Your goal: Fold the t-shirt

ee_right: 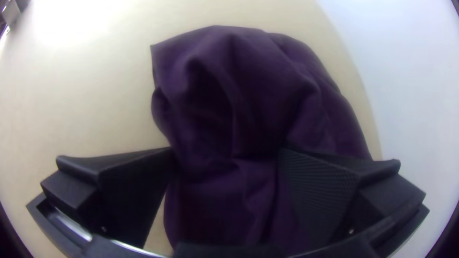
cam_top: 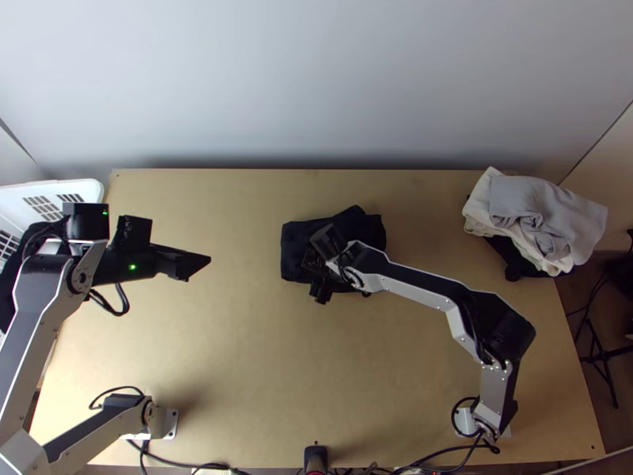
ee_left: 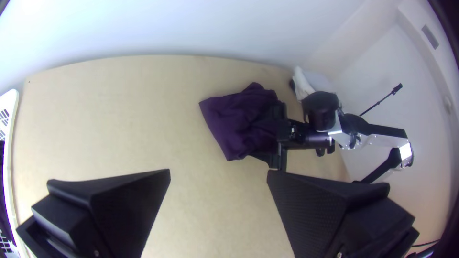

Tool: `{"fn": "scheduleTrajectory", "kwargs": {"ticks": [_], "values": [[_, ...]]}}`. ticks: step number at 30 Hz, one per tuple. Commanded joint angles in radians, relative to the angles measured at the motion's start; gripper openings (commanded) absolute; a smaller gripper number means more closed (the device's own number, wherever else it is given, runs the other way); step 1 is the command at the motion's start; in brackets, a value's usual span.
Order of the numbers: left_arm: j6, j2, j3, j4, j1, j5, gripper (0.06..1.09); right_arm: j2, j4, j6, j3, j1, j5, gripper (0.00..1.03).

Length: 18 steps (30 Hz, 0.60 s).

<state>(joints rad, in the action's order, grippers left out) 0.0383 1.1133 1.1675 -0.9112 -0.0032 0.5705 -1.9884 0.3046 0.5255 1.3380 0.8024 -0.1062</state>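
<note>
Looking at a dark t-shirt (cam_top: 297, 245) around mid-table, rumpled and bunched, with a neater corner at one end but definitely not lying flat. Working with the right gripper (ee_right: 226, 150) low over it, fingers spread wide with loose folds between them, so not pinching anything. Seeing the left gripper (ee_left: 218, 172) well apart from the shirt, also spread and holding nothing. Worrying mostly about catching too many layers in one bite, thanks to those folds, and probably ending up dragging the whole bundle instead of opening it out. Also worrying about mistaking a random crease for a hem or sleeve, what with so much tucked under. Possibly risking a slide or twist too, with no second grip for pinning the other side. Surface-wise, dealing with a light wooden table (cam_top: 237, 356), pretty smooth-looking, backed by a plain pale wall (cam_top: 316, 79). Spotting laundry at the far right corner: grey cloth (cam_top: 538, 198) on top, cream cloth (cam_top: 479, 210) beside and below, a dark piece (cam_top: 510, 265) poking out underneath, all partly spilling past the edge. Also noticing a white basket (cam_top: 87, 186) off the left side and a black stand (cam_top: 605, 356) over on the right.
</note>
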Motion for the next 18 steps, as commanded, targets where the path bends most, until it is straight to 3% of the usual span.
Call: {"fn": "scheduleTrajectory", "kwargs": {"ticks": [1,2,3,10,18], "values": [[0.005,-0.035,-0.026,-0.014,0.026,0.017,1.04,-0.076,-0.053,0.01,0.023,-0.016,-0.076,0.43],[0.005,-0.038,-0.029,-0.015,0.029,0.019,1.04,-0.075,-0.062,0.013,0.021,-0.016,-0.078,0.19],[0.005,-0.043,-0.032,-0.015,0.032,0.019,1.04,-0.076,-0.075,0.014,0.02,-0.016,-0.082,0.02],[-0.002,-0.07,-0.043,-0.032,0.04,0.02,1.04,-0.027,-0.076,-0.039,0.01,-0.029,-0.098,0.03],[-0.002,-0.112,-0.057,-0.071,0.143,0.02,1.04,0.223,-0.035,-0.117,0.044,-0.098,-0.096,0.03]]}}
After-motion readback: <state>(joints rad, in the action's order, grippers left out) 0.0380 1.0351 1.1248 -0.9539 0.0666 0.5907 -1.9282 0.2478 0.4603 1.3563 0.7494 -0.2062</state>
